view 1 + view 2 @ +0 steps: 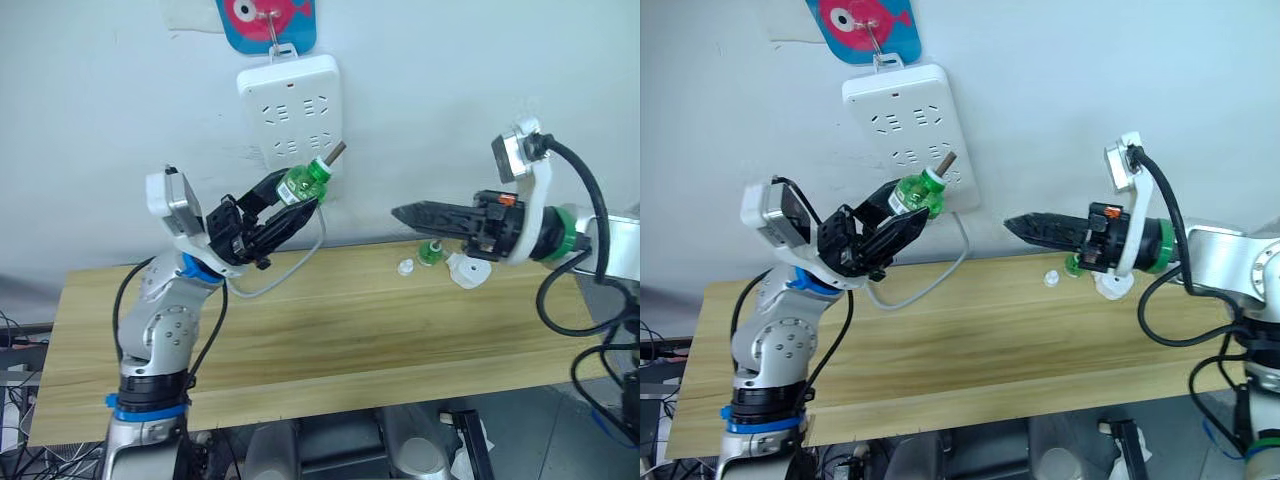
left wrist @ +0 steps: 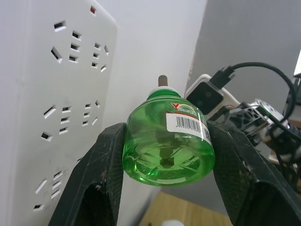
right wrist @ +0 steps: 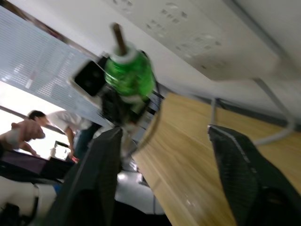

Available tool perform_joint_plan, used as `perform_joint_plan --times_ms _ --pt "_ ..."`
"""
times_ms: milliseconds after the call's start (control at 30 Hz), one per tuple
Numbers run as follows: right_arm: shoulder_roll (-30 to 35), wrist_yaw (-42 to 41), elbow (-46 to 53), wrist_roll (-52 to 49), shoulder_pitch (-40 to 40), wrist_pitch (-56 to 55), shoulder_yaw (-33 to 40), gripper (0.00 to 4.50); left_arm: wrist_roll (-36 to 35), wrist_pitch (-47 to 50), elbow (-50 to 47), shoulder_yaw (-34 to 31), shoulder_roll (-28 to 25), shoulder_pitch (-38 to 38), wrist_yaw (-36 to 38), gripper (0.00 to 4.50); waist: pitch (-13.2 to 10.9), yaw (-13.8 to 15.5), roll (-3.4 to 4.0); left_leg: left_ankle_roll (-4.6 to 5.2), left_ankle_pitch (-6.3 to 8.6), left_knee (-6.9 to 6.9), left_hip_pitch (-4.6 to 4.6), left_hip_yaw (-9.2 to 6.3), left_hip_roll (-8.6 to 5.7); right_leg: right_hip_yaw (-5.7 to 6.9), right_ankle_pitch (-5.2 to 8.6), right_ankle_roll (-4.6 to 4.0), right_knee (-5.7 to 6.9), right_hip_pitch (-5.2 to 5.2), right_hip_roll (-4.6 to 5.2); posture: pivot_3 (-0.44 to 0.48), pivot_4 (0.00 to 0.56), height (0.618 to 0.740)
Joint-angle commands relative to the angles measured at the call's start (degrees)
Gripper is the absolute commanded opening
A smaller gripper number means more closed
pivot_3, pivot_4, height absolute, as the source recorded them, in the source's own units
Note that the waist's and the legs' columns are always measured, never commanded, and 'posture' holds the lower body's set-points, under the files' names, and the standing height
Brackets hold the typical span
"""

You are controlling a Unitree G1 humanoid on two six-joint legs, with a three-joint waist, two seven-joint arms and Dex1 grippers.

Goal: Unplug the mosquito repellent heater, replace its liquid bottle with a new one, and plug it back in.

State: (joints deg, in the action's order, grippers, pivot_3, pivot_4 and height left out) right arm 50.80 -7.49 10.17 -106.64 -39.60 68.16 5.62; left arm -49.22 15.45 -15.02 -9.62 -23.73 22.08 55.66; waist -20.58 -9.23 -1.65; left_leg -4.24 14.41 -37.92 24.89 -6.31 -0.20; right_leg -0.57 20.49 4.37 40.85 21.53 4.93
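Observation:
A green liquid bottle [image 2: 167,141] with a white neck and a brown wick is held up in the air, my left gripper [image 1: 297,200] shut on its body. It hangs just in front of the lower sockets of the white power strip [image 1: 290,105] on the wall. The white mosquito repellent heater [image 1: 468,270] lies on the wooden table [image 1: 330,340] at the back right, unplugged. Beside it stand another green bottle [image 1: 430,251] and a small white cap [image 1: 405,267]. My right gripper [image 1: 405,213] hovers above these, pointing left toward the held bottle, open and empty.
The power strip hangs from a hook under a fish sticker [image 1: 265,20], and its grey cable [image 1: 290,275] loops down onto the table's back edge. A person [image 3: 28,132] shows in the background of the right wrist view.

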Motion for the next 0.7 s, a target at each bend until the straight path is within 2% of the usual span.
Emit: perform_joint_plan --times_ms 33,167,333,533,700 --pt "4.5 -9.5 -0.6 9.8 -0.5 2.5 0.7 4.40 -2.5 2.3 -4.0 -1.1 -2.5 -1.2 1.4 2.28 0.0 0.0 0.00 0.00 0.00 0.01 -0.01 0.01 0.00 -0.01 0.00 0.00 0.00 0.00 0.00 -0.253 0.299 0.740" --pt "10.6 -24.4 0.5 29.8 0.4 -1.4 -5.3 4.50 -4.0 4.0 -5.5 -1.5 -3.9 -1.6 1.3 2.28 0.0 0.1 0.00 0.00 0.00 0.01 0.00 0.00 -0.01 -0.01 0.00 0.00 -0.02 0.02 0.00 -0.254 0.302 0.740" --pt "12.7 -34.8 -0.6 42.8 -0.8 -3.2 -10.2 4.50 -4.4 5.1 -7.1 -1.4 -4.7 -3.2 1.4 2.28 0.0 0.0 0.00 -0.01 0.00 0.01 -0.01 0.05 0.00 -0.04 0.00 0.00 -0.02 0.04 0.00 -0.257 0.314 0.740" --pt "14.3 -40.8 -2.4 60.8 -3.4 -6.8 -19.4 4.50 -4.1 5.3 -8.0 -0.9 -4.5 -4.5 1.6 2.28 0.0 0.0 0.00 0.00 0.00 0.00 0.00 0.09 0.00 -0.08 0.00 0.00 -0.08 0.03 0.01 -0.262 0.319 0.740" --pt "13.1 -42.9 -7.0 74.7 -6.4 -10.1 -26.3 4.50 -3.1 4.6 -8.5 0.0 -3.7 -5.2 1.4 2.28 0.0 0.1 0.00 0.00 0.00 0.01 0.00 0.10 -0.01 -0.07 0.00 0.00 -0.10 0.03 0.02 -0.253 0.319 0.740"
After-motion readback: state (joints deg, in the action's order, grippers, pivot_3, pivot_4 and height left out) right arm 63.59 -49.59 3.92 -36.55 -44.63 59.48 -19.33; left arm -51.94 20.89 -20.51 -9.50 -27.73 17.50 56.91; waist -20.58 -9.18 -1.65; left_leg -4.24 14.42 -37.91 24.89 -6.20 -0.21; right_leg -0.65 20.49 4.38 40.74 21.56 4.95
